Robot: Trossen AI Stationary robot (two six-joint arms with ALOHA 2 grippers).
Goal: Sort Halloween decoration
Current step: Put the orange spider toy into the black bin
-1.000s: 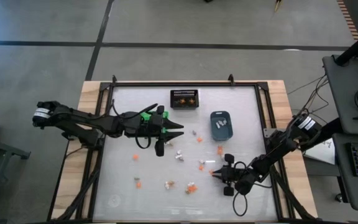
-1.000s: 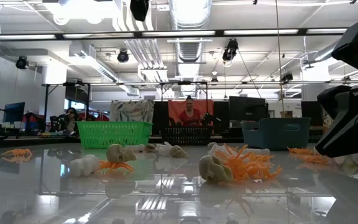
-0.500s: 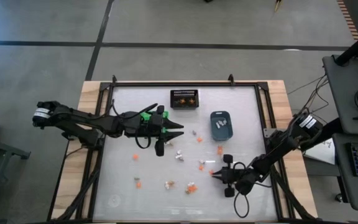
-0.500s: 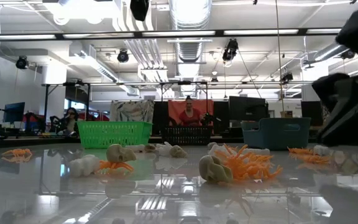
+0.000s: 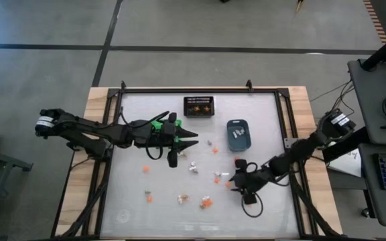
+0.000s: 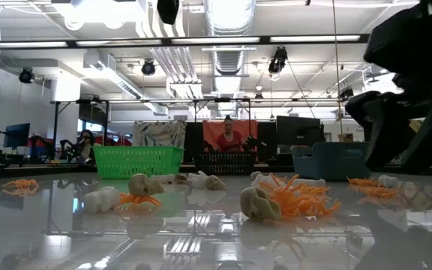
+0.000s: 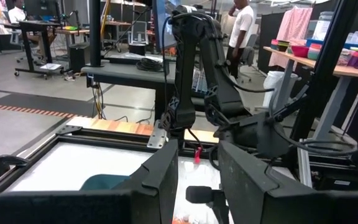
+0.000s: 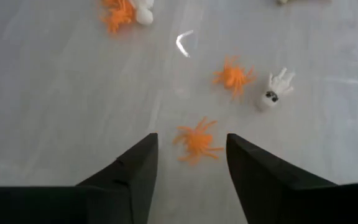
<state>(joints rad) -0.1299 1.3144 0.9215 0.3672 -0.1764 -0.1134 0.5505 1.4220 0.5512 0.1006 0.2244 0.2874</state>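
Many tiny Halloween trinkets (image 5: 194, 169) are lying scattered over the glossy white counter (image 5: 133, 207), their shapes hard to make out from above. One orange spider (image 8: 197, 141) is sitting between the right pincer's (image 8: 188, 163) spread, empty fingers. Left pincer (image 5: 191, 139) is hovering mid-counter; its grip is partly open and empty.

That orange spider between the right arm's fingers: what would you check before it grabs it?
1. Right gripper open: ok, its fingers stand apart.
2. Orange spider lined up: ok, in the right wrist view it lies on the table just ahead of the gap.
3. Nothing held already: ok, no trinket is between the fingers.
4. Neighbours clear: ok, the second orange spider and the white ghost lie apart from it.
5. Height above the table: ok, the fingers are low, close to the table top.
6. Left gripper out of the way: ok, it waits by the green bin, far across the table.
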